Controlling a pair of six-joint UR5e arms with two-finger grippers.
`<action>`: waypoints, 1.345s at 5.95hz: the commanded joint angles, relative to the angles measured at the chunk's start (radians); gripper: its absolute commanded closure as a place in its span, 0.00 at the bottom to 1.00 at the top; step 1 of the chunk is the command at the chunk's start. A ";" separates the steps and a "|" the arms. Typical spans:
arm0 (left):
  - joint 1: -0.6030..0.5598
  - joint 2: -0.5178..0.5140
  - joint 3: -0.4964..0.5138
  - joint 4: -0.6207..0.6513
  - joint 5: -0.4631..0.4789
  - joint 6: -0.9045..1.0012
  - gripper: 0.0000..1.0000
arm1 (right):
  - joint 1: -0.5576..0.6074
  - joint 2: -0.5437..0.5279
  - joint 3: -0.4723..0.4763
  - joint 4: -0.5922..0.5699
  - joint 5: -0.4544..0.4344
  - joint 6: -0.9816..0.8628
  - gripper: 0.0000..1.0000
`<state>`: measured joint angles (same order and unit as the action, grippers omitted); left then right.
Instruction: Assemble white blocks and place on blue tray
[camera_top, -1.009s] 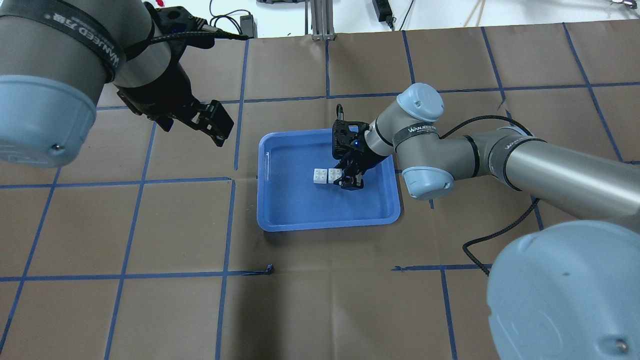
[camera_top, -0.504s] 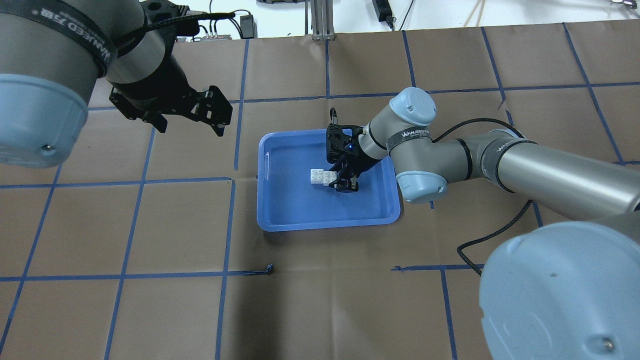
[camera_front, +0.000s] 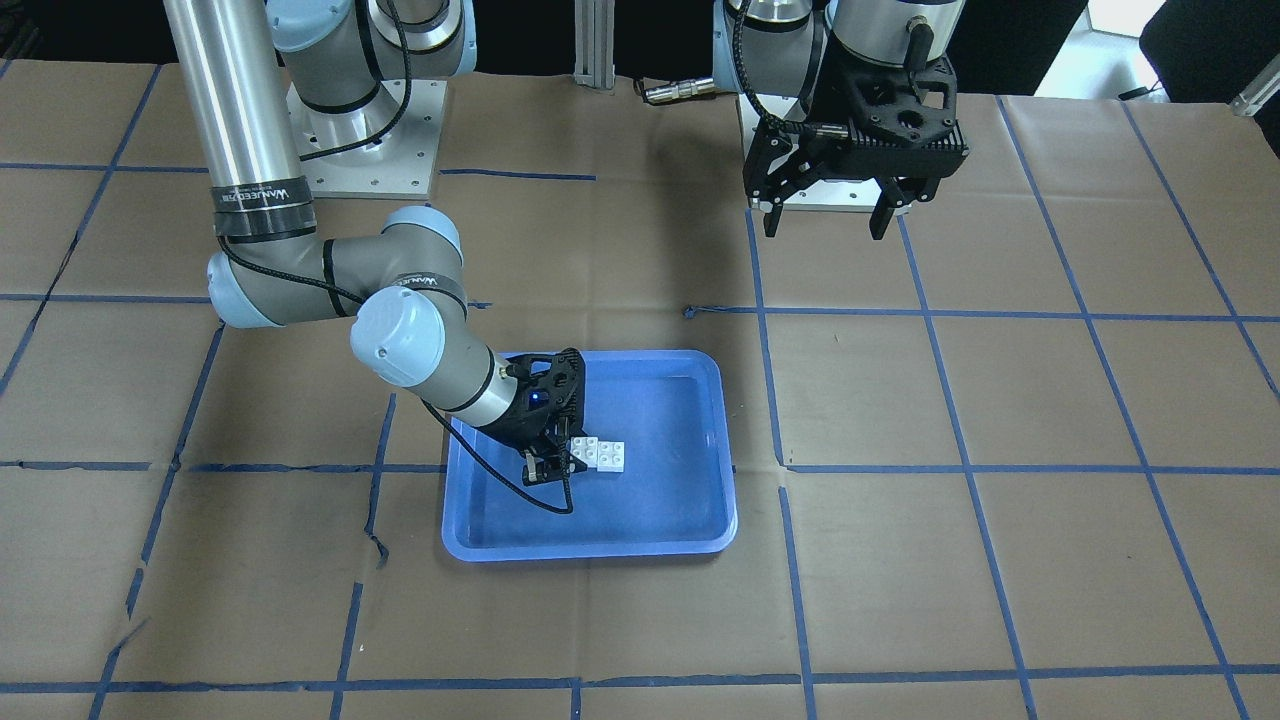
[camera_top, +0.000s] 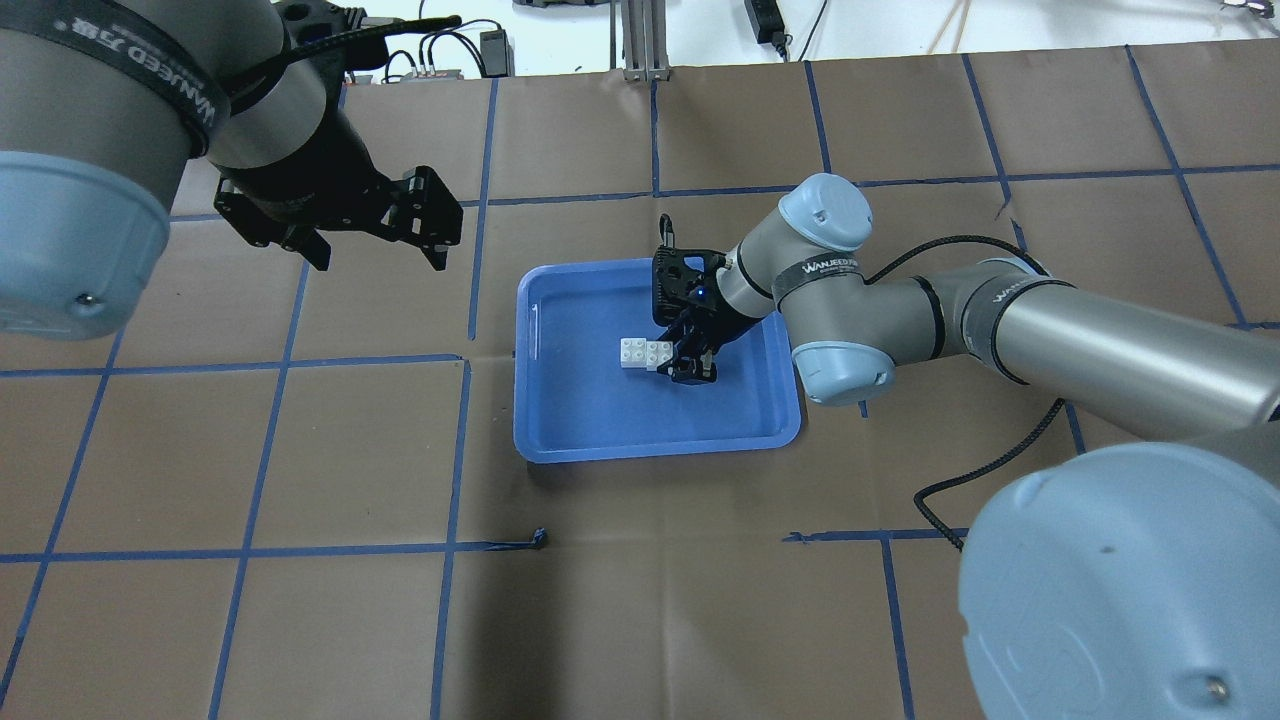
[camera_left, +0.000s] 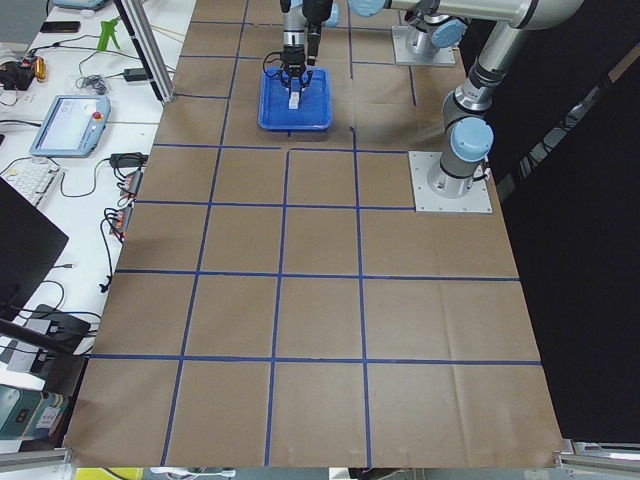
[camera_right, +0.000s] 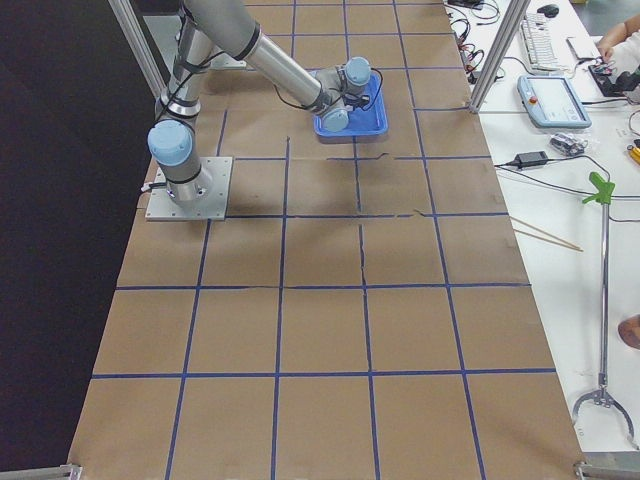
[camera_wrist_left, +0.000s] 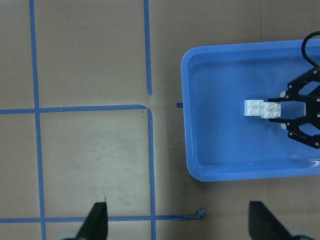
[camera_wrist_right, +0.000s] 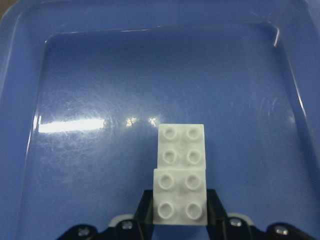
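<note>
Two white blocks lie inside the blue tray (camera_top: 650, 450). My right gripper (camera_top: 688, 368) is shut on the nearer white block (camera_wrist_right: 180, 197), low in the tray. The other white block (camera_wrist_right: 181, 145) lies right against the held one's far edge. I cannot tell whether the two are joined. Both blocks show in the overhead view (camera_top: 633, 352) and in the front-facing view (camera_front: 608, 455). My left gripper (camera_top: 375, 238) is open and empty. It hangs high over the table to the left of the tray.
Brown paper with a grid of blue tape (camera_top: 470, 360) covers the table. The right arm's black cable (camera_top: 1000, 460) loops over the table to the right of the tray. The arm bases (camera_front: 365, 150) stand at the robot's edge of the table.
My right gripper has shifted left with its block, bringing it against the other block, which slid left a little. My left gripper has turned.
</note>
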<state>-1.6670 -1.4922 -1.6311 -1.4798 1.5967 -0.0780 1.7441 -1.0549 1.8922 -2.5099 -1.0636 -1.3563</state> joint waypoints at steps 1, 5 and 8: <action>0.000 0.001 -0.001 0.006 0.000 -0.002 0.00 | 0.000 0.003 -0.002 -0.010 0.001 0.006 0.57; 0.003 0.000 -0.001 0.009 0.002 0.000 0.00 | 0.000 0.009 0.001 -0.020 -0.001 0.008 0.57; 0.003 0.000 -0.001 0.009 0.003 0.000 0.00 | 0.000 0.009 0.001 -0.020 0.001 0.009 0.47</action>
<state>-1.6643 -1.4925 -1.6321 -1.4711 1.5998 -0.0782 1.7441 -1.0462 1.8929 -2.5295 -1.0631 -1.3479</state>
